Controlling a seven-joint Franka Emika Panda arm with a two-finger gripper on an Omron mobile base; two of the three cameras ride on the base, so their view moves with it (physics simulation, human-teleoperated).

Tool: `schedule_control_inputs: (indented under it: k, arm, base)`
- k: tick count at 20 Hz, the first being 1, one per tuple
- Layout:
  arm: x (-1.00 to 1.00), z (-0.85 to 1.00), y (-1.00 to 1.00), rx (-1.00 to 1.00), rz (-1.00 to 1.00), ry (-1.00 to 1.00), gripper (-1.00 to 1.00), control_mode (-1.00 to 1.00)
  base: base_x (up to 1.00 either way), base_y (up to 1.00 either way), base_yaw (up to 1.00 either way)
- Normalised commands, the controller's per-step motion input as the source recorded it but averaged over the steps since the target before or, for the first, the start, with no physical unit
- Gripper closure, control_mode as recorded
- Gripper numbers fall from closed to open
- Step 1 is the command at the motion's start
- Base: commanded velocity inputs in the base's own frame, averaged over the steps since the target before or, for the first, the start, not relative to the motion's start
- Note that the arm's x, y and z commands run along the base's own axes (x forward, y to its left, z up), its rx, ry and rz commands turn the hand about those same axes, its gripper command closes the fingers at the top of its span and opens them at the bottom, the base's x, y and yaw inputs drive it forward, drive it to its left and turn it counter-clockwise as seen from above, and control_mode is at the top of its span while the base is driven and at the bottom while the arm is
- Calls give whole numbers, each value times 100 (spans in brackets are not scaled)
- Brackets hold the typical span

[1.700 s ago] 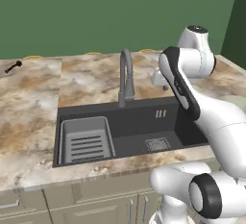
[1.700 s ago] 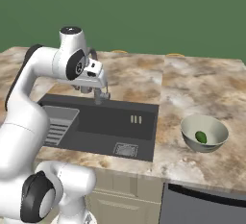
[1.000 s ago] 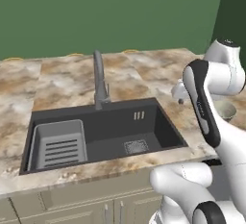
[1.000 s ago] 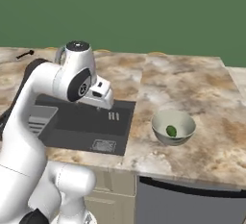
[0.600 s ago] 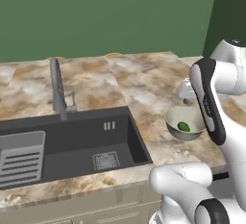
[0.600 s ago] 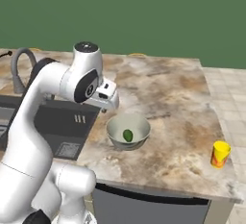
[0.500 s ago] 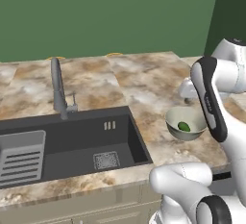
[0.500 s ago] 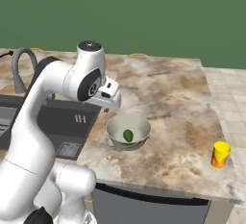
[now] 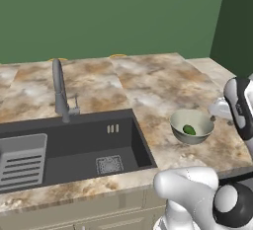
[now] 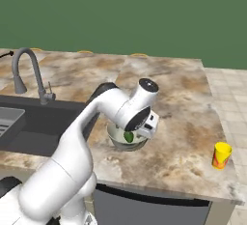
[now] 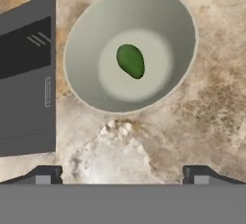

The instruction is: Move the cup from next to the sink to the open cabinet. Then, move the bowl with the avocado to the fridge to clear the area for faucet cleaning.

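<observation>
Tool (image 11: 120, 172) wide open, empty, above worktop (image 11: 211, 98) | bowl (image 11: 86, 45) at 12 o'clock | risk: rim pinch tips bowl, avocado (image 11: 130, 60) rolls out

Hand view straight above bowl (image 11: 129, 50)

Dark green avocado (image 11: 130, 60) in a pale greenish bowl (image 11: 86, 35); brown-and-cream marbled counter (image 11: 206, 107); dark grey sink (image 11: 26, 98); yellow cup (image 10: 221, 155), red-marked.
</observation>
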Motion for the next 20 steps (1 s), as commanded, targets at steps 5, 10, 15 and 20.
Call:
schedule_control_inputs:
  k: [5,10,15,20]
  arm:
    - [58,-45,-47,1,-1,0,-100,-100]
    - [74,-39,-42,0,-7,0,-100,-100]
    - [58,-51,-15,0,-1,0,-100,-100]
    - [31,-71,6,0,0,7,100,-100]
  base:
    - [0,0,0]
    - [0,0,0]
    - [0,0,0]
    - [0,0,0]
